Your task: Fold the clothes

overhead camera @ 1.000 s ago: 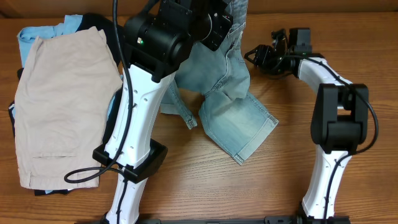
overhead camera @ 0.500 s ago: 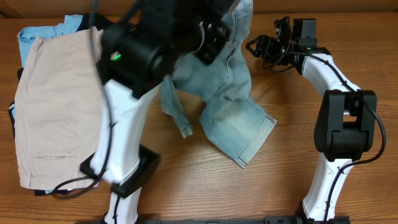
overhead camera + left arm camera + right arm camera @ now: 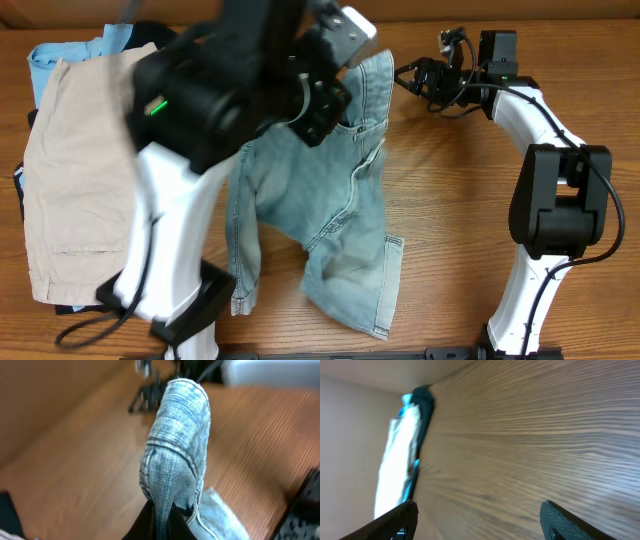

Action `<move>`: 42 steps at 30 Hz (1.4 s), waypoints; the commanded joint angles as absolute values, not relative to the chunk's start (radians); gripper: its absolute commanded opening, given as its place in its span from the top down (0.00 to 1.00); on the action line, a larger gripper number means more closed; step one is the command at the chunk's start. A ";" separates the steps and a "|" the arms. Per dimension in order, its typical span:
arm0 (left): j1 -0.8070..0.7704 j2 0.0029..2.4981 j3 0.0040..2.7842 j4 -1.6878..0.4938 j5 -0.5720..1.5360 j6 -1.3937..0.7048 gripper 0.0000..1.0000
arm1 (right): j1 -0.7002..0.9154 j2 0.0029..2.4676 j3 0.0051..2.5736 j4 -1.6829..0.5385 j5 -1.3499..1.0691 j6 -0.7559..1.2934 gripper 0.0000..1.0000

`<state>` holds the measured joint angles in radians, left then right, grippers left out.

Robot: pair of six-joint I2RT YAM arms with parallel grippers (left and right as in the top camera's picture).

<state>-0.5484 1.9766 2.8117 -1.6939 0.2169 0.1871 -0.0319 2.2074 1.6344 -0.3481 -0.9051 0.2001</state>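
The light-blue denim shorts (image 3: 330,215) hang and drape down the middle of the table, waistband (image 3: 372,75) at the back and a cuffed hem (image 3: 385,300) near the front. My left gripper (image 3: 161,517) is shut on a bunched fold of the denim (image 3: 180,435), held up above the wood. From overhead the left arm (image 3: 230,90) covers the grip. My right gripper (image 3: 418,78) sits at the back right, just right of the waistband, apart from the cloth. Its fingers (image 3: 395,520) stand wide open with only bare wood between them.
Larger beige shorts (image 3: 85,170) lie on a pile with sky-blue (image 3: 60,55) and black garments at the left. The same pile (image 3: 402,450) shows far off in the right wrist view. The right arm's base (image 3: 520,300) stands at the front right.
My left arm has swung toward the front with the denim, dragging the shorts left and toward the front, where they now hang longer. The right gripper has opened wider.
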 commanded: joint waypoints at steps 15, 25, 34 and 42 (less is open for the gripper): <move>-0.534 1.987 2.798 -1.672 0.203 0.247 0.96 | -0.065 2.187 1.554 -0.481 -1.067 -0.008 0.11; -0.534 1.963 2.798 -1.637 0.203 0.245 0.96 | -0.035 2.274 1.475 -0.350 -1.329 -0.001 0.09; -0.534 1.961 2.798 -1.640 0.203 0.235 0.96 | -0.035 2.357 1.456 -0.312 -1.489 -0.031 0.09; -0.534 1.961 2.798 -1.637 0.199 0.236 0.96 | -0.035 2.365 1.413 -0.307 -1.570 -0.088 0.09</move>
<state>-0.5411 2.0121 2.7689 -1.6527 0.1978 0.2203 -0.0311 2.3501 1.4265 -0.3111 -1.5108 -0.0536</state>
